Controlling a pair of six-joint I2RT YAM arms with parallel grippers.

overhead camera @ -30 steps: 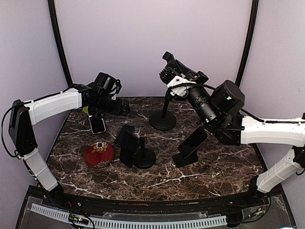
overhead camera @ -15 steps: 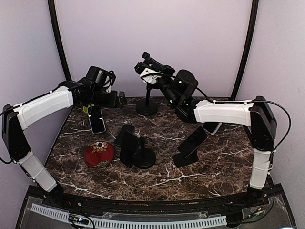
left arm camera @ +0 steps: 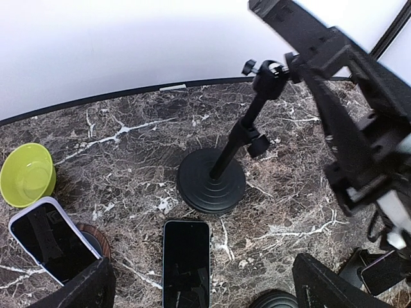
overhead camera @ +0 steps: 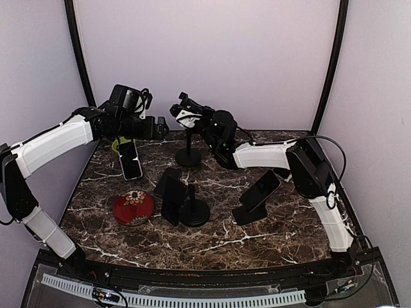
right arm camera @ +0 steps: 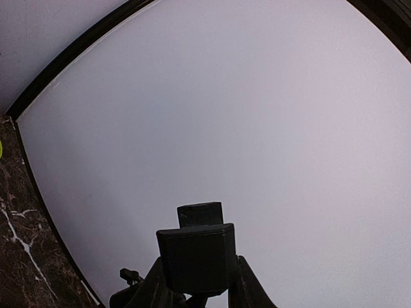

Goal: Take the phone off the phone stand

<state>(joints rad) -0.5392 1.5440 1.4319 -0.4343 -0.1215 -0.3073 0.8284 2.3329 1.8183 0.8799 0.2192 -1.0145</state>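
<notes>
Right wrist view crops the gripped stand (right arm camera: 196, 256).

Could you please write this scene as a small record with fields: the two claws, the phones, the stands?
left claw: open, empty, raised at back left
right claw: shut on the head of the back phone stand
mounted phone: leans on the right stand
loose phones: white-cased phone near green bowl; dark phone lying flat
also: red disc, front left

Left arm (overhead camera: 54, 141) and right arm (overhead camera: 263, 154) stretched far forward, left gripper (overhead camera: 159, 128) spread wide, right gripper (overhead camera: 181, 110) clamped on stand (overhead camera: 188, 156).
</notes>
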